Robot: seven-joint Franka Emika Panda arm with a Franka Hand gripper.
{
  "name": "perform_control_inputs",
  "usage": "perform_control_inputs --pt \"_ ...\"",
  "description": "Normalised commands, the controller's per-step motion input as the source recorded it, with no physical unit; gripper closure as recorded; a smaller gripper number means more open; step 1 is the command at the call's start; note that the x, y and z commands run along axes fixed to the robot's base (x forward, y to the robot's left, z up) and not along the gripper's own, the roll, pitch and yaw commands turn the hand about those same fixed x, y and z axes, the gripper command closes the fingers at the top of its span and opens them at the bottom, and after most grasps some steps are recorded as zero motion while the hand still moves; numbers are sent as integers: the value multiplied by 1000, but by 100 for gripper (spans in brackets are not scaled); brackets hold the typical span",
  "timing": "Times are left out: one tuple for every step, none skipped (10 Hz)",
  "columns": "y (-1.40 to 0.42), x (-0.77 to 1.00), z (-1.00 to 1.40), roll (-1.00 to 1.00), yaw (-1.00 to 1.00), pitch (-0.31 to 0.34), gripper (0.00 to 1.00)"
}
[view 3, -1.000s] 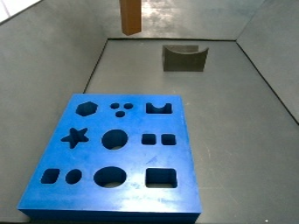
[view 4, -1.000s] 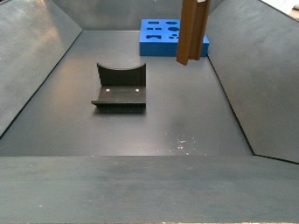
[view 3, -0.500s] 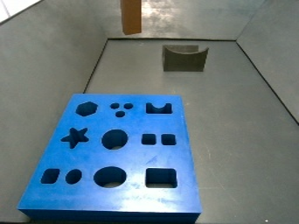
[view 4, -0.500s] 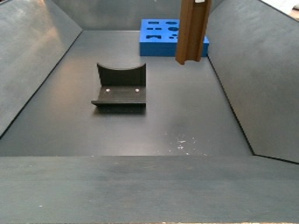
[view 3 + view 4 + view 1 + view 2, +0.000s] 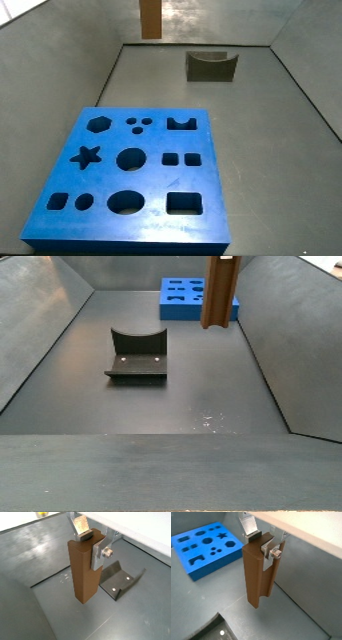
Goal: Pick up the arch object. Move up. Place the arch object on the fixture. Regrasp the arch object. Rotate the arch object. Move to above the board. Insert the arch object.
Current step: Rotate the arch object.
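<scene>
While clamped, arch object point(image 5: 85, 572) hangs between gripper point(image 5: 90, 541) fingers point(image 5: 99, 554)

The claw point(image 5: 92, 543) hangs high beyond the top of both side views, clamping the upright bar point(image 5: 85, 569) clear of the floor point(image 5: 187, 396). Open floor separates the fixture point(image 5: 138, 356) from the board point(image 5: 131, 175); sloped walls point(image 5: 47, 331) close in either side.

A matte dark grey floor point(image 5: 187, 396) lies between sloping grey walls point(image 5: 40, 336). Small white specks point(image 5: 211, 421) dot the floor near the front. The far wall point(image 5: 214, 20) looks scuffed and paler. A pale rim point(image 5: 143, 532) shows beyond one wall
</scene>
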Motion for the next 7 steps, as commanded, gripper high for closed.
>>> perform_control_inputs --pt "7 1 4 -143 -424 25 100" --pt "7 1 7 -142 -221 24 100" --pt "0 0 -1000 -142 -143 23 100" --pt "1 5 -1000 -140 -99 12 100" --pt "7 14 -1000 -117 -71 -34 100" --pt "13 3 -1000 -93 -59 -57 100" --pt "18 -2 -1000 -71 -53 -74 100"
